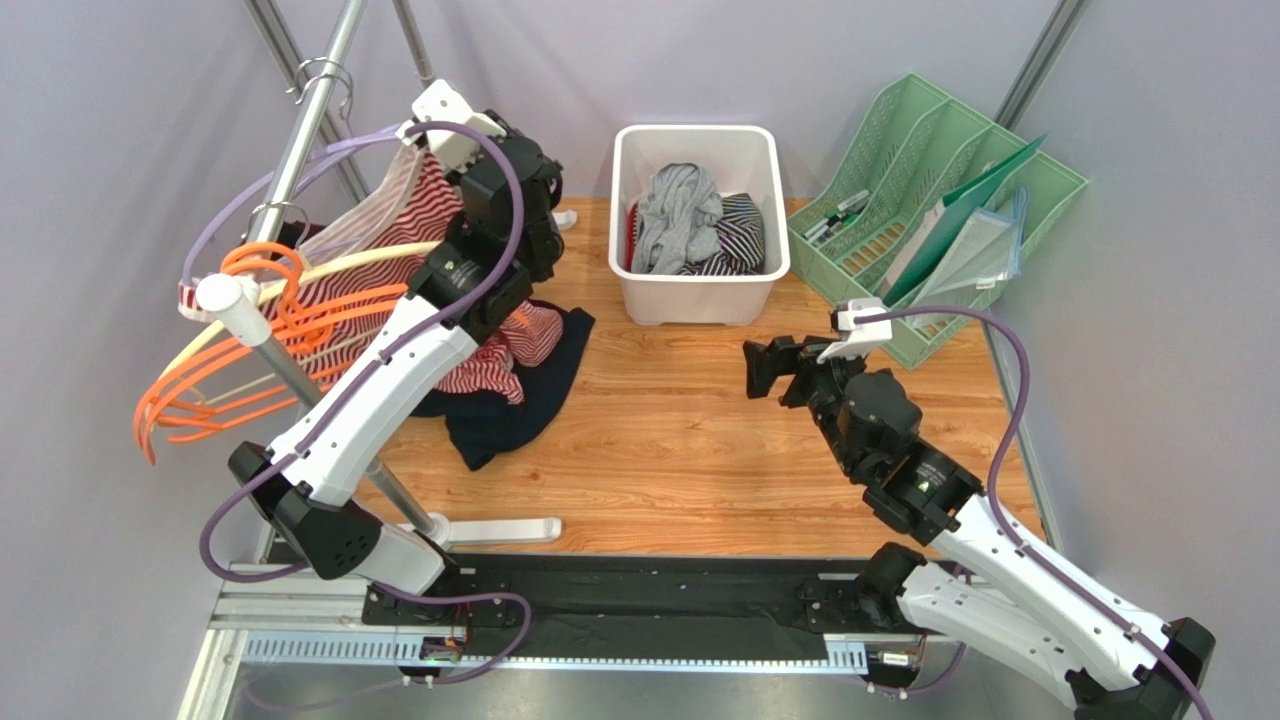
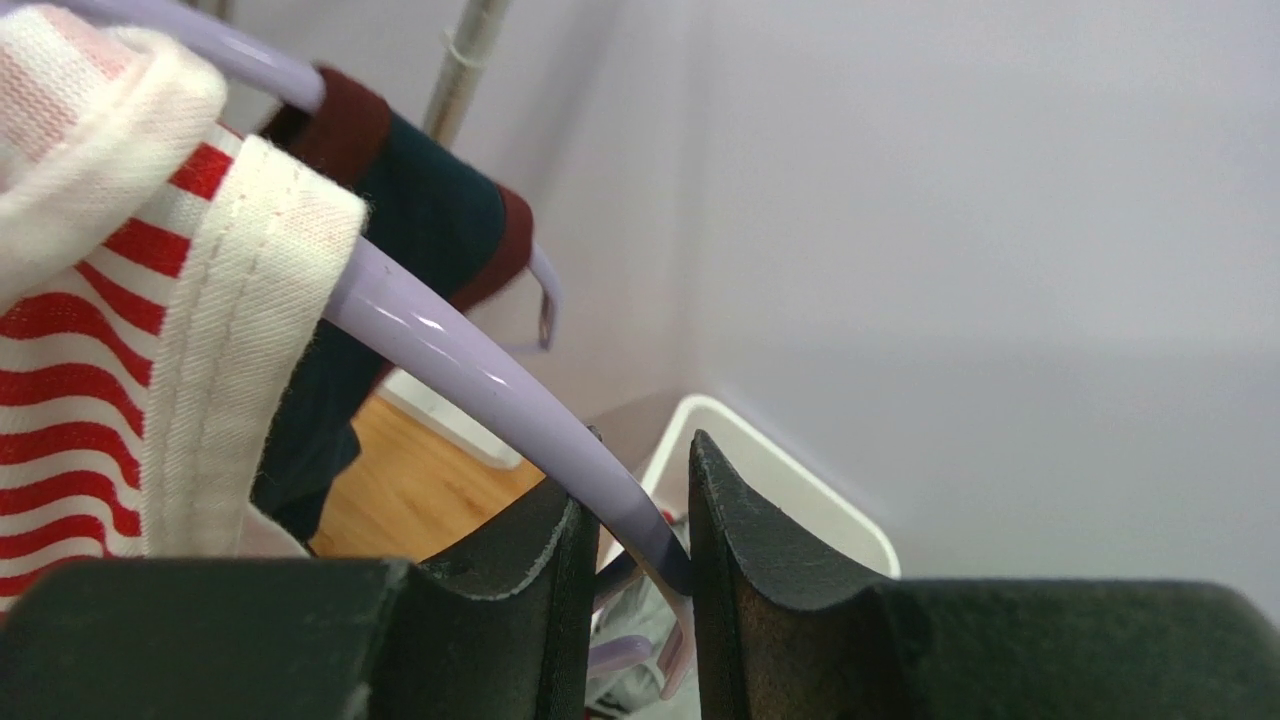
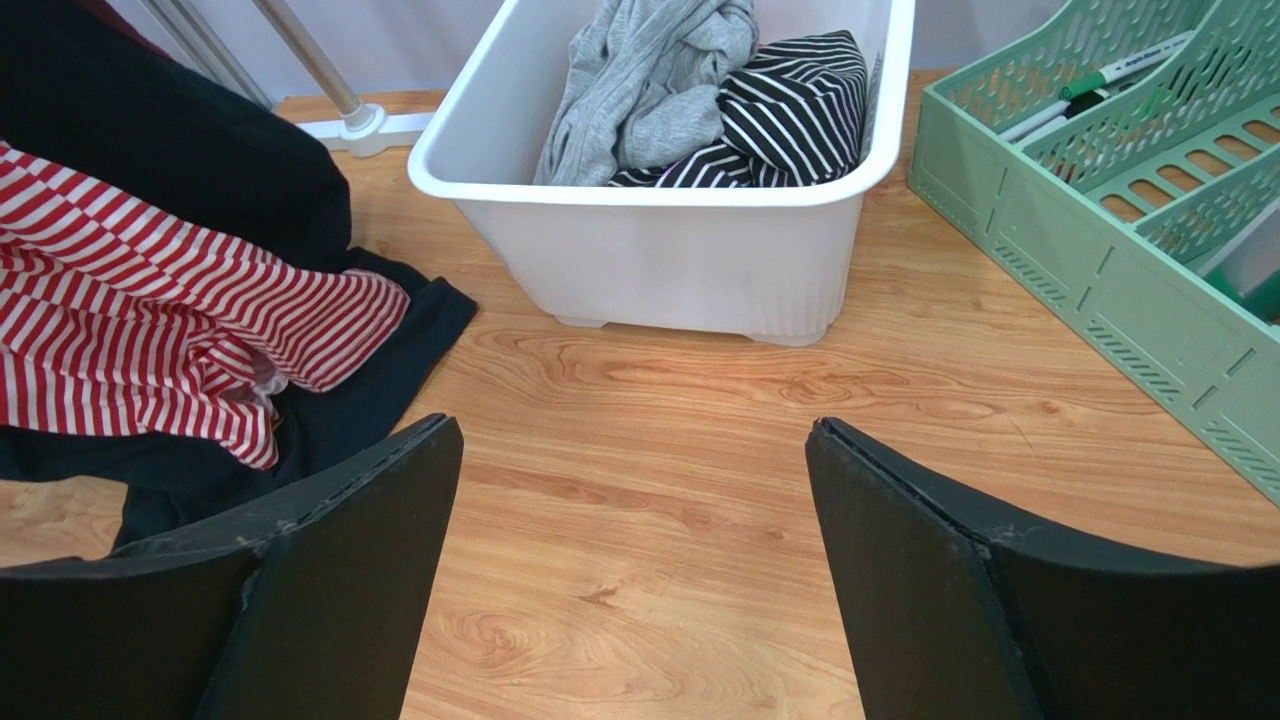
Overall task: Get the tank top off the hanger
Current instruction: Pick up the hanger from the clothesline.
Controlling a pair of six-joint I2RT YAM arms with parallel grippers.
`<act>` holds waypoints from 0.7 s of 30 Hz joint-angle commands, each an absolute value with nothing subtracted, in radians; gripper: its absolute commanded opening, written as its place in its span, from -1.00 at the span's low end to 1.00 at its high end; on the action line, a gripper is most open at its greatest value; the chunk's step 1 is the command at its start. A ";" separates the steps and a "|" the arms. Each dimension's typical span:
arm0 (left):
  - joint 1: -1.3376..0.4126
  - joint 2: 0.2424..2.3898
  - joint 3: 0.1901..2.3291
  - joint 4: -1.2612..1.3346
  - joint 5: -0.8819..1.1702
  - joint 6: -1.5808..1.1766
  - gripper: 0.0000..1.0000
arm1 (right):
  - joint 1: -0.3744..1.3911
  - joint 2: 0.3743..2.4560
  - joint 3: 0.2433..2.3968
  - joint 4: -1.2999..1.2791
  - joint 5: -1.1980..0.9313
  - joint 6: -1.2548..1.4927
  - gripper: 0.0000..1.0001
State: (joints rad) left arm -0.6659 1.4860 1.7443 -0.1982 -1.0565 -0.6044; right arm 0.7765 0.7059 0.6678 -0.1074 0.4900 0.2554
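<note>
Counter (image 1: pixel 706 450) is wood. Rack (image 1: pixel 308 135) stands at its left edge w/ a bunch of orange hangers (image 1: pixel 196 390). White bin (image 1: pixel 624 270) of clothes sits at the back edge, green tray (image 1: pixel 1052 180) in the back-right corner. A dark garment (image 1: pixel 511 405) lies left of centre. Tank top (image 1: pixel 394 203): red/white stripes, cream binding at the strap, soft and bunched. It hangs off the rack at back-left, lower end draped down onto the dark garment. Its strap is looped over one arm of the lavender hanger (image 2: pixel 451 353). L arm is right on it; R arm is well apart, over the right half of the counter. Key relation, from the L wrist view: the hanger arm slopes down from upper left and passes between the L fingers (image 2: pixel 751 540), w/ the strap up-slope of them, near but not touching. So the long axis of that arm runs from strap to fingers, and I'd judge the strap comes off along it, toward the tip. L fingers stand narrow around the hanger arm, touching or nearly so; can't tell if they actually clamp it. R fingers (image 3: pixel 932 570) are spread wide, holding nothing, aimed at bare counter in front of the bin. Prob the L holds the hanger while the R comes over for the fabric.
</note>
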 commanded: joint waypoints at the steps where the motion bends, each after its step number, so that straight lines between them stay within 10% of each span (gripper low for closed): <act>1: -0.732 1.433 1.681 -0.216 -0.927 -0.598 -1.00 | 0.778 0.738 0.693 -0.087 0.431 0.229 0.82; 21: -0.969 1.249 1.423 -0.218 -0.650 -0.578 -1.00 | 0.779 0.737 0.925 -0.394 0.328 0.229 0.82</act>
State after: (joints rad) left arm -0.8978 1.2716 1.3762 -0.2714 -0.6582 -0.6495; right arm 0.7765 0.7998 0.8593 -0.3107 0.3557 0.2241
